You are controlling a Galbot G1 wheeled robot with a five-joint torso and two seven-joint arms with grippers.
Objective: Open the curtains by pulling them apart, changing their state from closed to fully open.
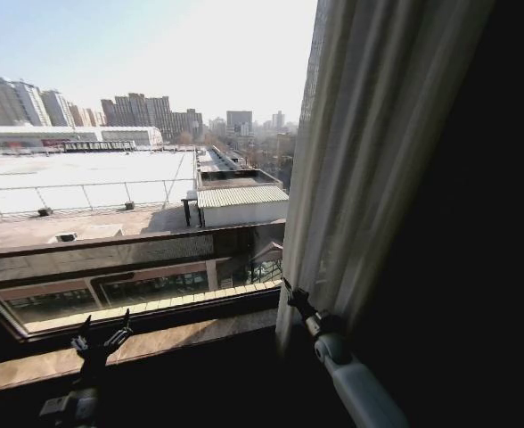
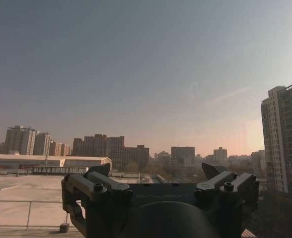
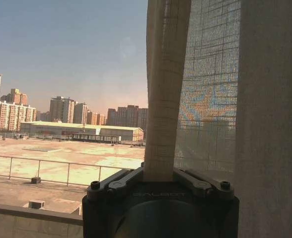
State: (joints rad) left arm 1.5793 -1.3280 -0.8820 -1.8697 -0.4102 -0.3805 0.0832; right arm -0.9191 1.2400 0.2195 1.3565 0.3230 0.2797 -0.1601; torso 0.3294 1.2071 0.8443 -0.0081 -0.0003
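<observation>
Nearest, at the lower left of the head view, the left gripper point(image 1: 100, 337) points up in front of the window sill point(image 1: 155, 343), its fingers spread apart and holding nothing. Its wrist view shows the two fingertips point(image 2: 102, 170) standing wide apart against the distant buildings.

Lower centre-right of the head view, the right gripper point(image 1: 290, 292) reaches up and left from its white forearm point(image 1: 360, 388) to the leading edge of the curtains point(image 1: 360, 160). In the right wrist view, at frame centre, a fold of the sheer fabric point(image 3: 166, 89) rises straight out from between the pressed-together fingers, so the gripper pinches that edge fold.

The curtains hang as a gathered bundle of long vertical pleats, running top to bottom through the right half of the head view. They lie directly at the right gripper and extend to its right; the left gripper is well apart from them. The fabric's long axis is vertical, so any further opening would seem to call for a sideways pull toward the right of the frame.

Just right of the sheer fabric, a dark drape point(image 1: 476, 223) fills the right edge and may limit how far the bundle can be pushed.

Beyond the glass, a low rooftop point(image 1: 84, 178), then distant tower blocks point(image 1: 151, 111) under a pale sky.
</observation>
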